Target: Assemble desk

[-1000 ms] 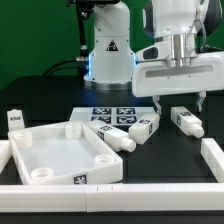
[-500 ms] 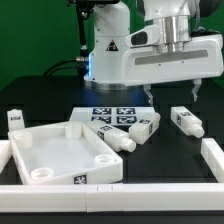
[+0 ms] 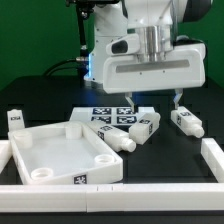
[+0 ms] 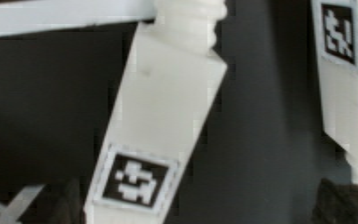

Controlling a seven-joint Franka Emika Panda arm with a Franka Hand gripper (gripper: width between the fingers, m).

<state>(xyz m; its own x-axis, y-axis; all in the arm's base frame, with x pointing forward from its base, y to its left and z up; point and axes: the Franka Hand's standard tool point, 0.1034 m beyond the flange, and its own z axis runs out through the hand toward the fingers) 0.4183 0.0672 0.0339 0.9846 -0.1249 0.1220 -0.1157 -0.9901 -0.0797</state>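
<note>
The white rimmed desk tabletop (image 3: 55, 150) lies at the exterior view's left front. Beside it lie three tagged legs: one against its far corner (image 3: 114, 139), a middle one (image 3: 143, 127), and one further right (image 3: 186, 122). Another leg (image 3: 13, 118) stands at the far left. My gripper (image 3: 152, 100) hangs open and empty above the middle leg. In the wrist view that leg (image 4: 162, 110) lies lengthwise between my spread fingertips (image 4: 5, 205), off-centre toward one finger, with its tag nearest the gripper (image 4: 179, 210). A second leg (image 4: 345, 75) shows at the frame edge.
The marker board (image 3: 108, 114) lies on the black table behind the legs. White border rails run along the front (image 3: 120, 196), the right (image 3: 213, 152) and the left (image 3: 6, 150). The robot base (image 3: 105, 55) stands at the back.
My gripper has moved toward the exterior view's left, from over the rightmost leg to over the middle leg. It has stayed open. The parts have not moved.
</note>
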